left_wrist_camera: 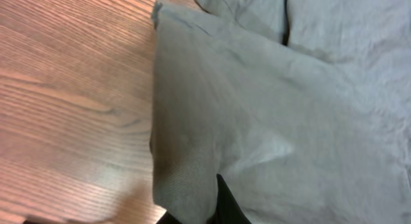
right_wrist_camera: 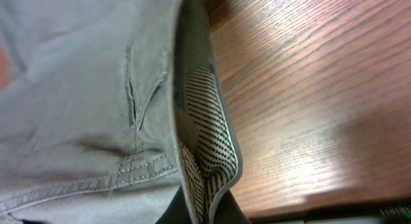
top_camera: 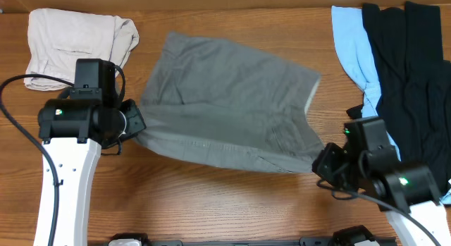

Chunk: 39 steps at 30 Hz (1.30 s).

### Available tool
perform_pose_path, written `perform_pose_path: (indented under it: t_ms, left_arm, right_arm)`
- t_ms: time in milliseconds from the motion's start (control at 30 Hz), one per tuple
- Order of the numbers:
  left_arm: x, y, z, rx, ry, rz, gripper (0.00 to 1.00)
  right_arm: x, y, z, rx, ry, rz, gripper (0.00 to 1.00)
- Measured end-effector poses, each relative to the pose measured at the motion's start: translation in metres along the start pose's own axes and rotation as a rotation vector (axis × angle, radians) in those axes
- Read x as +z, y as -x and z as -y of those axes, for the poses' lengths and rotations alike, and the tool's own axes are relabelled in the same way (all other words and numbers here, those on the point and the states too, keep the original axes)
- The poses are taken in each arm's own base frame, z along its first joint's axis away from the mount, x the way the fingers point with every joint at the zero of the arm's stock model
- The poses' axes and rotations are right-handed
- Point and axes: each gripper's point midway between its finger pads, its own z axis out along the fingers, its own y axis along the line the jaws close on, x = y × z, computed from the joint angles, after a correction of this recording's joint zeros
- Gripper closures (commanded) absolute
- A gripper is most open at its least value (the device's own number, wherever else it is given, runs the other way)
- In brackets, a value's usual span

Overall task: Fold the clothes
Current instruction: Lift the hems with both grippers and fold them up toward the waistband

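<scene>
Fingers (left_wrist_camera: 226,208) shut on shorts (top_camera: 225,98) | left gripper (top_camera: 137,125) at 8 o'clock corner, right gripper (top_camera: 323,160) at 4 o'clock waistband (right_wrist_camera: 212,140) | best: lift level, cloth taut, carry toward 12 o'clock

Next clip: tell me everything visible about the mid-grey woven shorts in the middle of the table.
The mid-grey woven shorts look like matte cotton. They are wrinkled and held with the near part well above the wooden table, only the far part lying on it. A slit pocket, stitched seams and a paler patterned inner waistband show. The near edge runs stretched between the left hand and the right hand, each shut on one end.
</scene>
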Motion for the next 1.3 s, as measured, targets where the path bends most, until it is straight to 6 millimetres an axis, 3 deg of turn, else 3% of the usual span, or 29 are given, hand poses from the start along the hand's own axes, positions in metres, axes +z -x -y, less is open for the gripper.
perform_pose_path:
  t_ms: [233, 433, 533, 733, 967, 1300]
  left_arm:
    - [-0.024, -0.011, -0.003, 0.027, -0.022, 0.022, 0.96]
    - [-0.029, 0.009, 0.010, 0.046, -0.080, 0.115, 0.96]
    - [-0.018, 0.025, 0.022, 0.057, -0.100, 0.132, 0.96]
    - [0.043, 0.047, 0.052, 0.107, -0.076, 0.067, 0.96]
    - [0.122, 0.077, 0.101, 0.171, -0.106, 0.098, 0.96]
    - [0.185, 0.127, 0.164, 0.205, -0.227, 0.300, 0.92]
  right_arm:
    - [-0.035, -0.017, 0.005, -0.008, -0.002, -0.015, 0.96]
    - [-0.032, -0.008, 0.002, 0.001, -0.013, 0.010, 0.96]
    - [-0.023, 0.000, 0.002, 0.009, -0.036, 0.012, 0.96]
    - [0.016, 0.027, 0.007, 0.053, -0.146, 0.000, 0.96]
    - [0.057, 0.081, 0.011, 0.096, -0.213, 0.081, 0.96]
    - [0.126, 0.141, 0.010, 0.093, -0.269, 0.184, 0.96]
